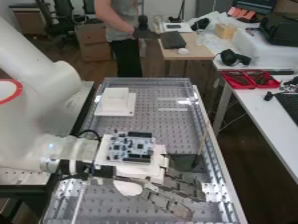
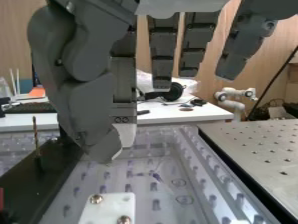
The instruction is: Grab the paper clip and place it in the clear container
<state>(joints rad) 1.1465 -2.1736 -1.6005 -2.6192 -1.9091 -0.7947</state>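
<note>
In the high view the hand [image 1: 163,192] is over the near part of the bench, its fingers extended towards the near right and nothing seen held in them. The wrist view has the hand [image 2: 123,65] with straight fingers hanging down and the thumb beside them. Beneath is a see-through surface with raised clear edges [image 2: 223,175] over the perforated bench; I cannot tell whether this is the clear container. A tiny thin dark blue piece [image 2: 157,177] lies there, too unclear to name as the paper clip.
A white stepped block [image 1: 116,102] stands at the bench's far left. Right of the wrist are a dark block [image 1: 185,162] and a thin upright rod [image 1: 201,145]. Red trays [image 1: 249,79] sit on the side table. A white plate with screws [image 2: 108,207] appears in the wrist view.
</note>
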